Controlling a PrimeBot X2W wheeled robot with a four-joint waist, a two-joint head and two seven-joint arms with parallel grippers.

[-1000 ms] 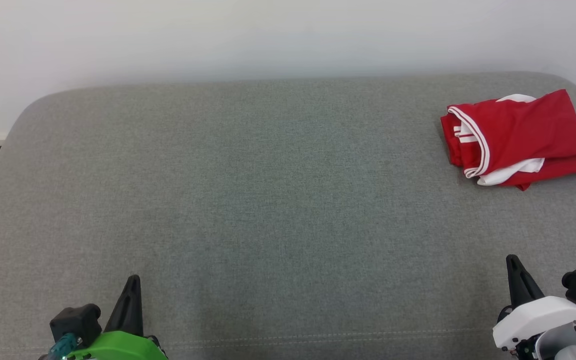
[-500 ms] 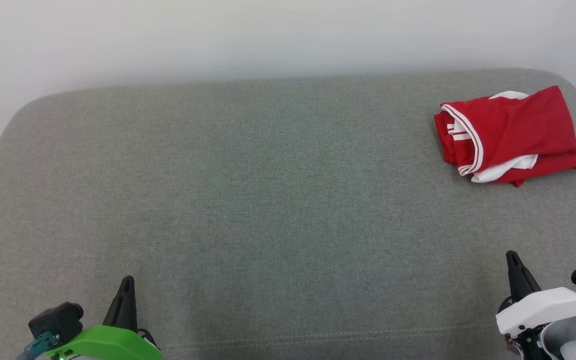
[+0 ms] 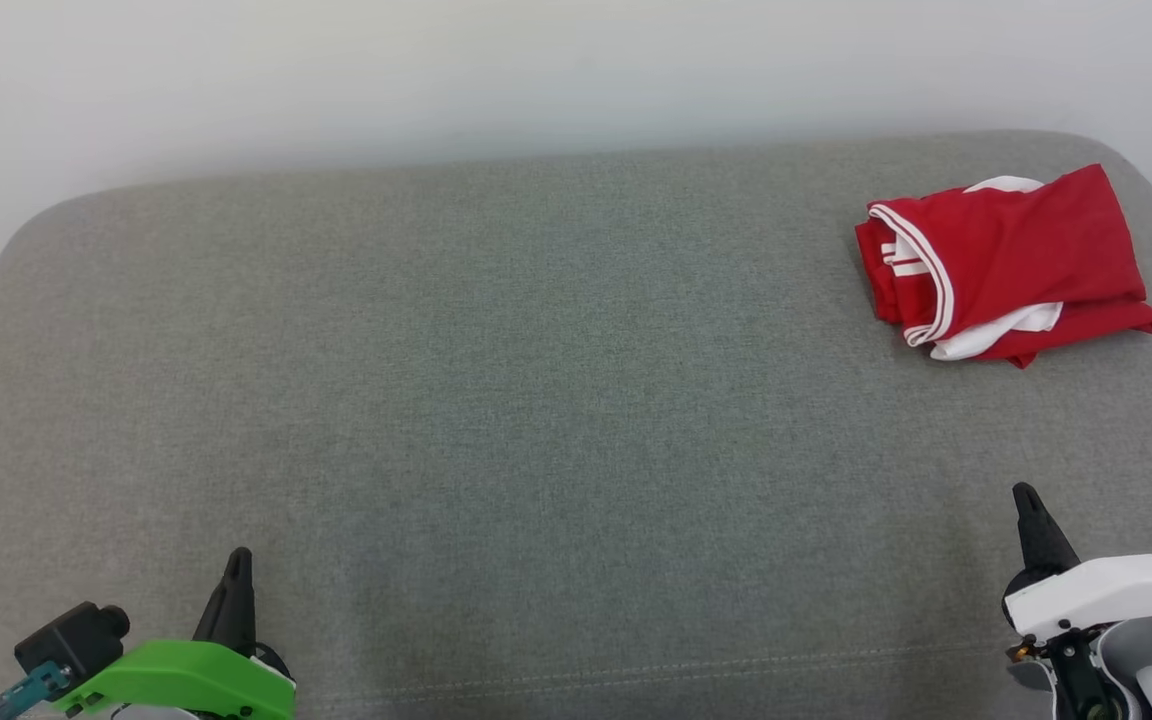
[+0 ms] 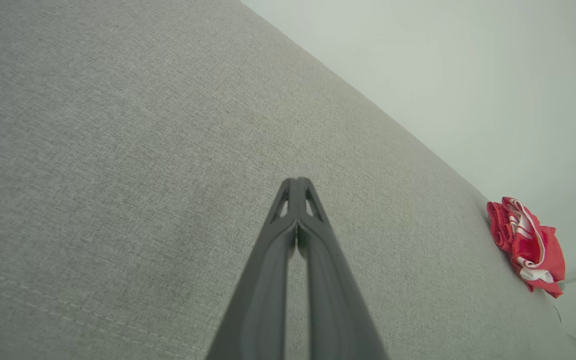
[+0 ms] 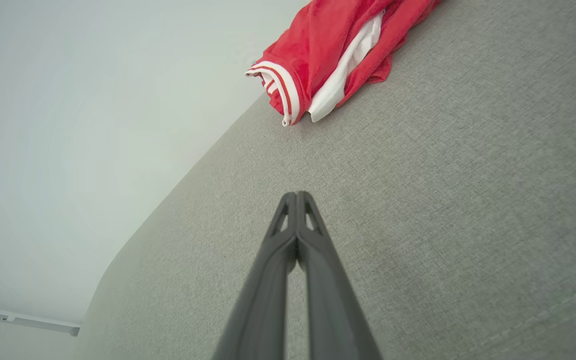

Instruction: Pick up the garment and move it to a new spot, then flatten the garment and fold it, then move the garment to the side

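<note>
Wrist views: both fingers (image 4: pixel 297 187) (image 5: pixel 297 200) pressed together, holding nothing

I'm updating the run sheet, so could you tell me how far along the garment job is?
Apparently finished: the red garment lies folded at the far right corner of the grey cushion. Nothing is in hand; the left gripper and right gripper are shut and empty. Nothing visibly remains.

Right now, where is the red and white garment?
In the head view, the bundled red and white fabric garment lies at the far right corner of the grey upholstered surface, beyond the right end effector.
</note>
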